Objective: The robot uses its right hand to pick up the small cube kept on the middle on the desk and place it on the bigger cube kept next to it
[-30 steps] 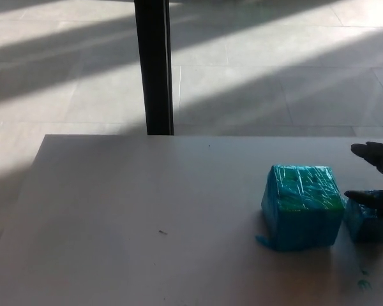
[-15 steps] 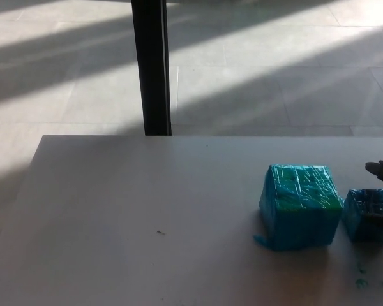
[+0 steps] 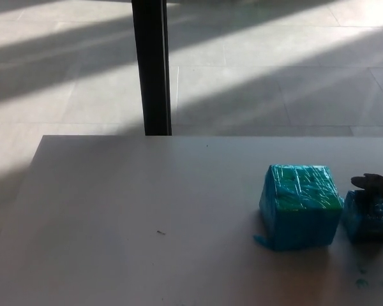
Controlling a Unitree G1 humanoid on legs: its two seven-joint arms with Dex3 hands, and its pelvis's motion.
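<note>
Two blue cubes are sitting side by side on the desk (image 3: 147, 217): the big cube (image 3: 300, 205) and, touching its right, the small cube (image 3: 369, 217). Having drifted back a moment ago, the right hand (image 3: 375, 183) is coming down over the small one again, fingers spread, nothing held.

No readable text in view.
Big cube (image 3: 300, 206) and small cube (image 3: 368, 217): plain blue-green wrap, creased, no label or print. Desk (image 3: 134, 217): bare, no writing. Black post (image 3: 150, 67): no sign or number.
</note>
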